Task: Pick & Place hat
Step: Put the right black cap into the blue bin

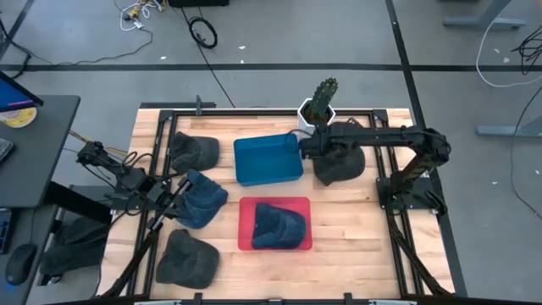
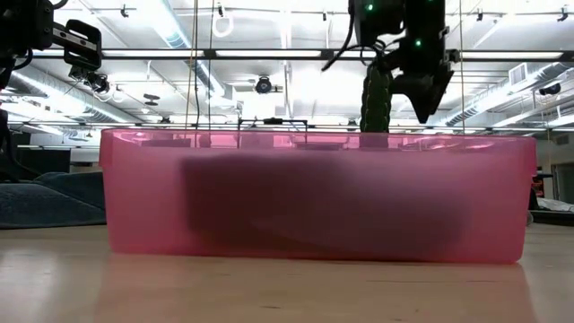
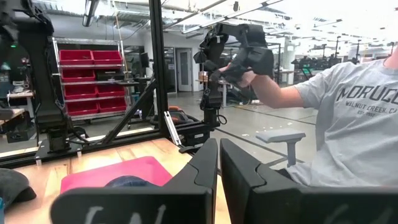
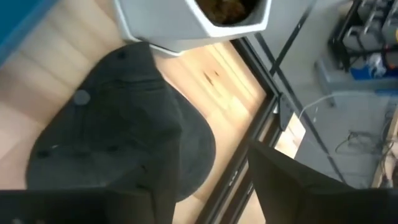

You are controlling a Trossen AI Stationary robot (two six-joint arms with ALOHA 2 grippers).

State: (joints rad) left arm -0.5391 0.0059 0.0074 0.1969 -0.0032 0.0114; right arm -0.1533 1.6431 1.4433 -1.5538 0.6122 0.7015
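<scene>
Several caps lie on the table. A dark grey cap (image 1: 340, 163) (image 4: 118, 143) lies flat near the far right, beside a white cactus pot (image 1: 315, 114). My right gripper (image 4: 214, 199) (image 1: 306, 147) hovers open above it, fingers pointing down and clear of the cloth. A blue cap (image 1: 278, 225) sits inside the red bin (image 1: 246, 241) (image 2: 134, 197). Another blue cap (image 1: 203, 196) lies at the left, with my shut left gripper (image 3: 219, 168) (image 1: 174, 193) just beside it, holding nothing that shows. Two more grey caps (image 1: 195, 152) (image 1: 188, 258) rest on the left side.
A blue bin (image 1: 267, 159) stands between the grey cap and the left caps. The black frame rail (image 4: 267, 124) runs along the table's right edge near the cap's brim. A person in a grey T-shirt (image 3: 354, 118) is beyond the table's near side.
</scene>
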